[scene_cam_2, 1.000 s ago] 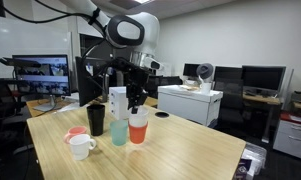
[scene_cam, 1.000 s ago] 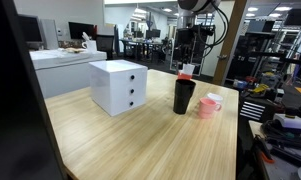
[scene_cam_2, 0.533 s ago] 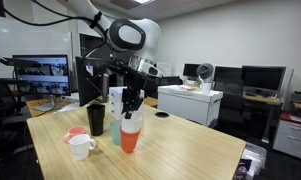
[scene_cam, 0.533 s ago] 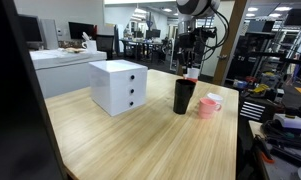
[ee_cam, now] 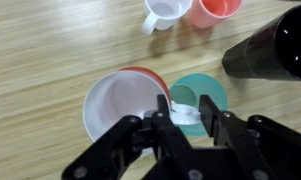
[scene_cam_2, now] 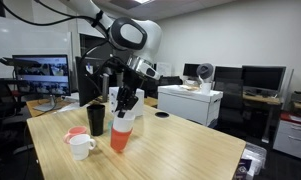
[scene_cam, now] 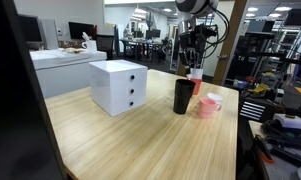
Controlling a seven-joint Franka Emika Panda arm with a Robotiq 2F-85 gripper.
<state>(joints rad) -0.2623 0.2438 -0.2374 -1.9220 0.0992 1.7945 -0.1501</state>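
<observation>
1. My gripper (ee_cam: 182, 112) is clamped on the handle of a white cup inside a red-orange plastic cup;
2. in an exterior view the cup (scene_cam_2: 119, 140) leans tilted, low over the wooden desk (scene_cam_2: 180, 150); whether its base touches, I cannot tell;
3. a teal plastic cup (ee_cam: 212, 95) sits just beside it; a tall black tumbler (ee_cam: 265, 50) stands near.

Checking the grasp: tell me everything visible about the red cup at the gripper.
The red cup is a smooth, plastic-looking tumbler, orange-red outside, with a white cup inside, mouth up. It leans slightly under the gripper, which pinches the white cup's handle. Whether its base touches the wooden table is unclear. A teal cup stands close beside it.
</observation>
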